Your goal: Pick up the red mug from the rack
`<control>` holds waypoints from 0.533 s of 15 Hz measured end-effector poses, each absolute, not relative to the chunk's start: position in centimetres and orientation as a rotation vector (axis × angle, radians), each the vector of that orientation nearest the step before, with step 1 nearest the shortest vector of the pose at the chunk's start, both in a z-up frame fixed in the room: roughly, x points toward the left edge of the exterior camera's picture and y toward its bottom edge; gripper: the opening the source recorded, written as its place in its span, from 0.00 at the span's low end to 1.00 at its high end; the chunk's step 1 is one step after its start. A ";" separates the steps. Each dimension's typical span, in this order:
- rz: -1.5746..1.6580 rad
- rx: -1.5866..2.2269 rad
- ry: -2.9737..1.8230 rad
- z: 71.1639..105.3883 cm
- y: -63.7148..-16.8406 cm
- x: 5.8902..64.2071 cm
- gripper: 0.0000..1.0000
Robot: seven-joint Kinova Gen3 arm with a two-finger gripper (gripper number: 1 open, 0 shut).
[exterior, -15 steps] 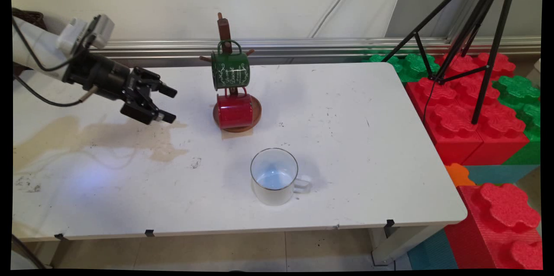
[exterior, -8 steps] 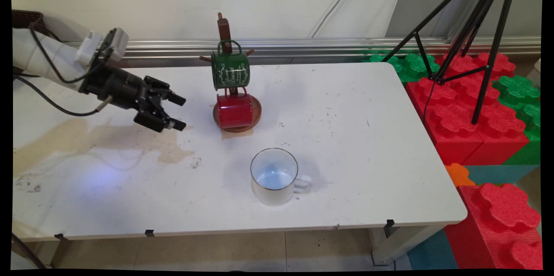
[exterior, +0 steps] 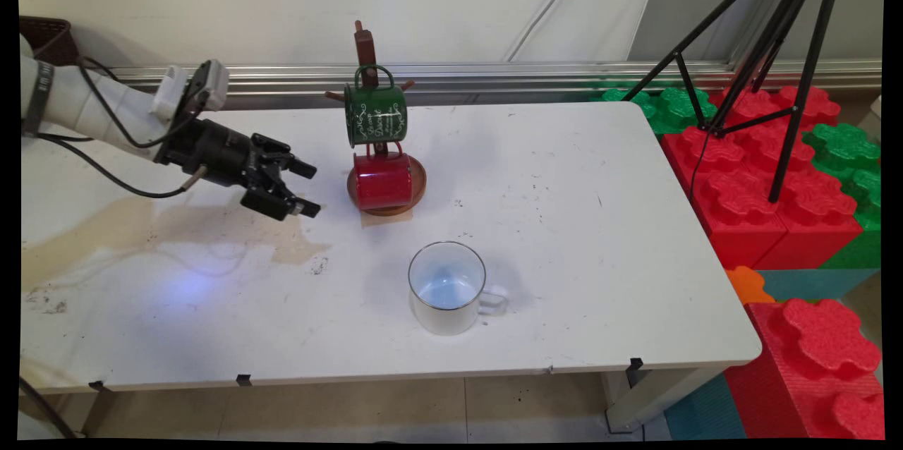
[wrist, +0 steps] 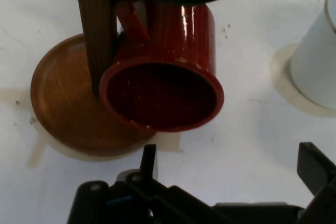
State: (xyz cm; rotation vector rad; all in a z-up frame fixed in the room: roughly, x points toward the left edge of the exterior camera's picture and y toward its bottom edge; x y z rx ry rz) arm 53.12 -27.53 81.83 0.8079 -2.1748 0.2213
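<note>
The gripper is hanging low over the left half of the white table, its two fingers spread wide with nothing between them, aimed toward the wooden mug stand near the middle of the far edge. A red mug is hanging low on that stand, just above the round wooden base, and a green mug is hanging above it. In the hand view the red mug is showing its open mouth to the camera, its long axis tilting down toward the gripper, with the stand's post just beside its rim. A white mug is standing upright toward the near edge, mouth up, handle pointing to the right edge, well apart from the gripper. A brownish shadow is spreading across the surface under the arm. Nothing is lying between the fingers and the red mug. Compared with half a second ago, the gripper is sitting closer to the stand, while the mugs are standing where they were.
</note>
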 end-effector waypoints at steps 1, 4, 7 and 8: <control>0.224 0.809 -2.169 81.6 -27.7 52.9 1.00; 0.235 0.812 -2.146 80.7 -28.3 52.2 1.00; 0.243 0.821 -2.130 80.2 -28.7 51.7 1.00; 0.246 0.824 -2.123 79.9 -28.9 51.6 1.00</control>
